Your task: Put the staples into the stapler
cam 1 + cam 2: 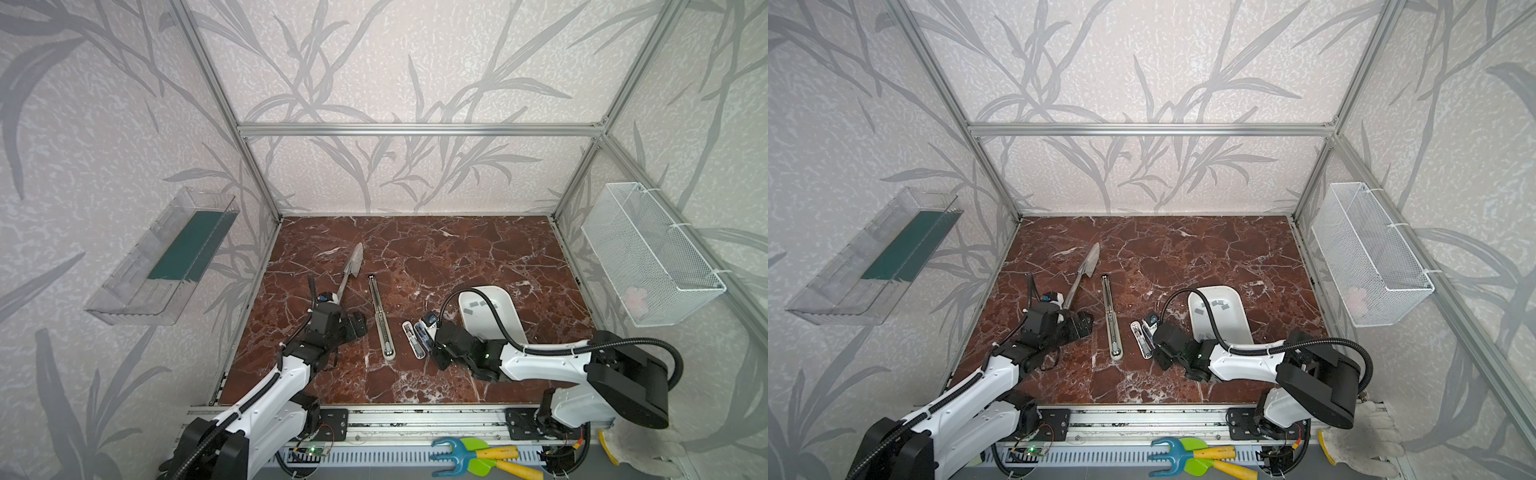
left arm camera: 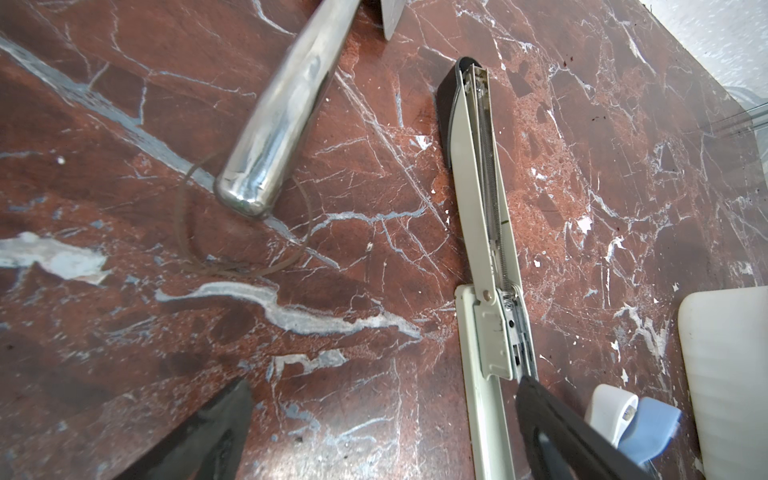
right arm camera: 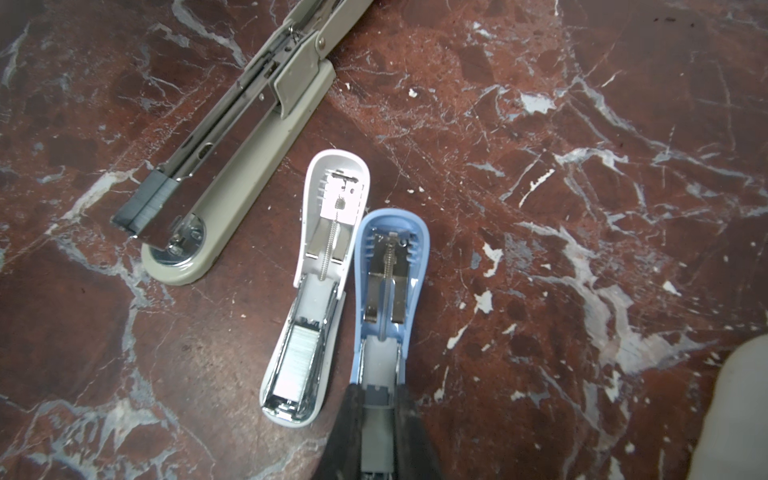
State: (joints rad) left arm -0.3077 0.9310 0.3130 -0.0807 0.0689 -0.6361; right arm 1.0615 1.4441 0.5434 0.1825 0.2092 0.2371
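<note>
far left of the blue stapler [image 3: 390, 266], the left gripper [image 1: 358, 325] stands wide open and empty. the right gripper [image 3: 377, 392] is closed on a grey strip [image 3: 376, 436] of staples, at the blue stapler's open channel. more staples [image 1: 471, 309] lie in the tray [image 1: 484, 326] right of it. the strip is probably light, stiff but brittle; pinch its long sides gently.

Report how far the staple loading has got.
Done: the white stapler lies open with staples in its channel; the long grey stapler seems to carry a strip. In hand: the right end effector is shut on a staple strip at the open blue stapler. Left: seat that strip, probably close the staplers; spare strips lie in the white tray. The left end effector is open, empty.
</note>
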